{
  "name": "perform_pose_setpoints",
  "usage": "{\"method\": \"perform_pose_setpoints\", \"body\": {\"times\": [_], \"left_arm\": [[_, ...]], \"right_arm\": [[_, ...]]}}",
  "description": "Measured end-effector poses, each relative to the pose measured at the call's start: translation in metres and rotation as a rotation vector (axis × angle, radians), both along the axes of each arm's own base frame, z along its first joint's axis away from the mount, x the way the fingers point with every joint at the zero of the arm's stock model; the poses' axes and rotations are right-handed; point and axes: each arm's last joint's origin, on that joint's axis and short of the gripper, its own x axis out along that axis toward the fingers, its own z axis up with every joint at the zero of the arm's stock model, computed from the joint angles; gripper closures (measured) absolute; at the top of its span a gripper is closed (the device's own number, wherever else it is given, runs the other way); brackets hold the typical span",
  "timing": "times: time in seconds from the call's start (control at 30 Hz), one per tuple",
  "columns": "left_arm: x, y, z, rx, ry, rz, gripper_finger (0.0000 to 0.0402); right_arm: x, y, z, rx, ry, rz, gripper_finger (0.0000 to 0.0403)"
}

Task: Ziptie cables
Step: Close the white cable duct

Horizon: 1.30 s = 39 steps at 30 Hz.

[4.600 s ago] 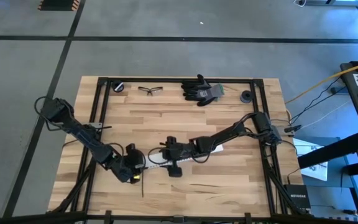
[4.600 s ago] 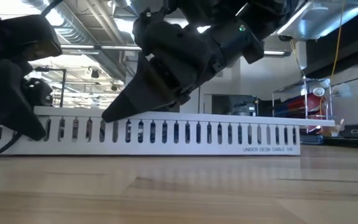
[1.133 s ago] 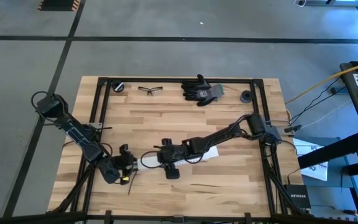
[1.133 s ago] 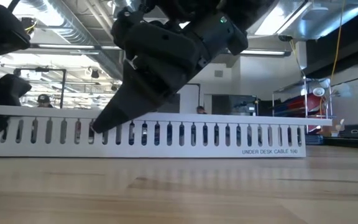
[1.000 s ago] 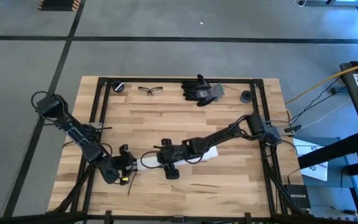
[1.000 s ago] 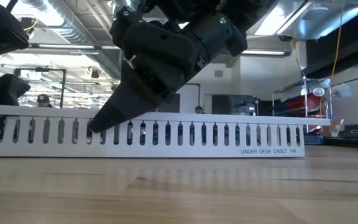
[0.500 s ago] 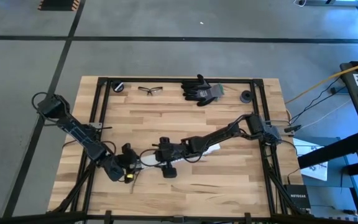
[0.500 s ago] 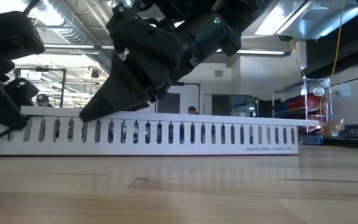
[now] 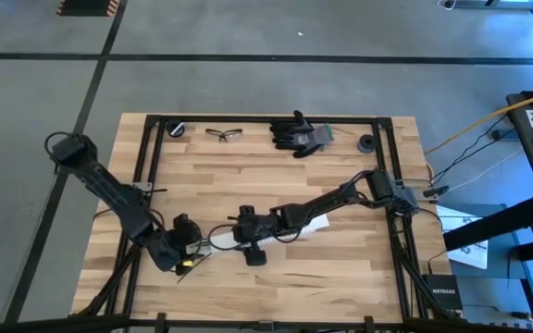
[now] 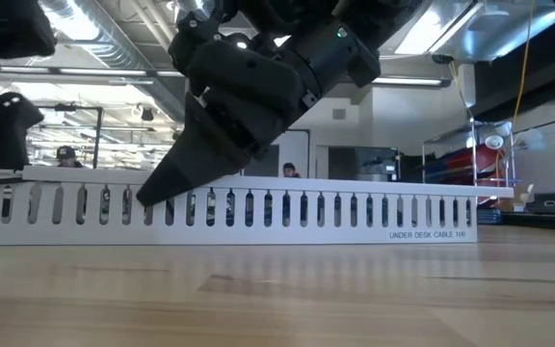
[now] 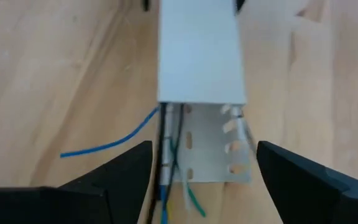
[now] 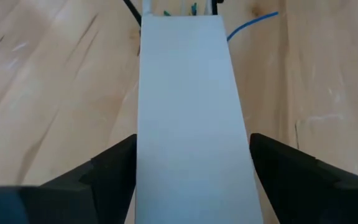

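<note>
Both grippers are part open: left gripper [image 11: 197, 165] and right gripper [image 12: 191, 162] straddle the white rail [image 12: 188, 93] wide, gripping nothing; cables [image 11: 165, 155] sit in its end, unzipped

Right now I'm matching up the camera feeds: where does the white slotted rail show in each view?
High view: white slotted rail lies low of centre, mostly under the right arm.
Low view: rail spans the picture on the table.
Left wrist view: its open end, centre.
Right wrist view: its flat lid, centre.
Shared landmark: blue wire leaving the rail's end.
</note>
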Motion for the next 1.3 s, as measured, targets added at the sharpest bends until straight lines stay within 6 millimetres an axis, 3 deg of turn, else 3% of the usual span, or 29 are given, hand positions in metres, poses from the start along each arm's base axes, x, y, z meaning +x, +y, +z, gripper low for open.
{"method": "perform_pose_setpoints", "body": {"times": [0.37,0.63,0.77,0.87,0.93,1.07,1.3], "left_arm": [[0.009,-0.009,-0.026,0.09,-0.067,0.013,0.0135],[0.008,-0.008,-0.029,0.143,-0.068,0.009,0.0215],[0.007,-0.007,-0.029,0.164,-0.055,0.001,0.0239],[0.005,-0.007,-0.03,0.166,-0.042,0.007,0.0242],[0.003,-0.008,-0.03,0.167,-0.039,0.005,0.0241],[0.0,-0.01,-0.03,0.159,-0.039,0.008,0.0239],[0.0,-0.01,-0.031,0.156,-0.035,0.005,0.0238]], "right_arm": [[-0.001,0.0,-0.001,-0.01,0.01,0.005,0.0117],[-0.001,0.0,0.0,-0.011,0.013,0.004,0.0117],[0.0,0.0,0.021,-0.017,0.035,0.004,0.0117],[-0.007,-0.002,0.043,-0.048,0.09,0.02,0.0117],[-0.014,-0.006,0.047,-0.091,0.153,0.023,0.0117],[-0.025,-0.013,0.034,-0.12,0.244,0.014,0.0117],[-0.027,-0.016,0.018,-0.101,0.227,0.01,0.0127]]}}
